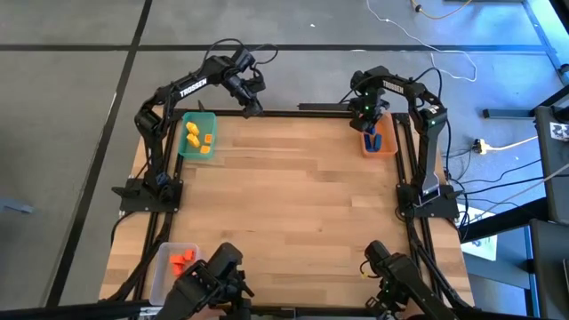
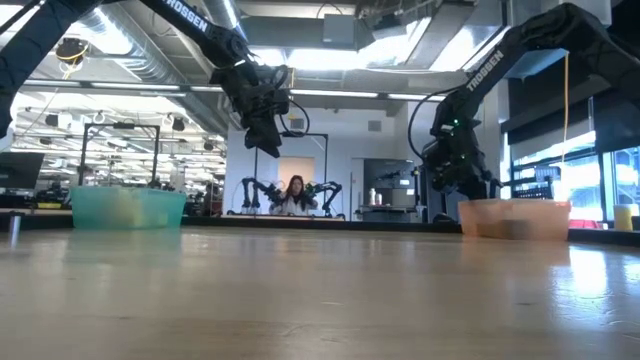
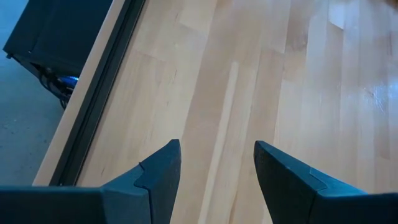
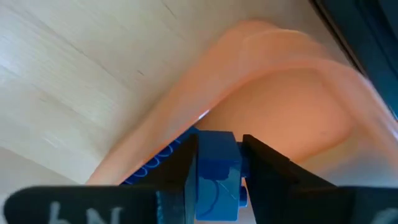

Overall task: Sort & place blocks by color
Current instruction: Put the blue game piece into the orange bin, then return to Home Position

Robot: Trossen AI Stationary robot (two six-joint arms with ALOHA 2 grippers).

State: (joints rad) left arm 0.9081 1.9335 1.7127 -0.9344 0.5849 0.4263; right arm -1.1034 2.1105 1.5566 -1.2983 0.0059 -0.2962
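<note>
The right gripper (image 4: 217,180) has its jaws clamped on a blue block (image 4: 217,171), its long axis running along the fingers, above the orange bin (image 1: 380,142). Farther along the bench (image 1: 293,204), the left gripper (image 3: 217,180) hangs with jaws half open beside the green bin (image 1: 197,136) of yellow blocks (image 1: 199,138).

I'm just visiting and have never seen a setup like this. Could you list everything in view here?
Table: one, light wood.
Green bin: one, far left corner, holding yellow blocks, several.
Orange bin: one, far right corner, holding blue blocks, number unclear.
Clear bin: one, near left corner, holding orange-red blocks, a few.
Blue block: one, clamped in the right gripper.
Person: one, far off in the room behind.
Left gripper: open, empty, raised above the table's far edge beside the green bin.
Right gripper: over the orange bin.
</note>
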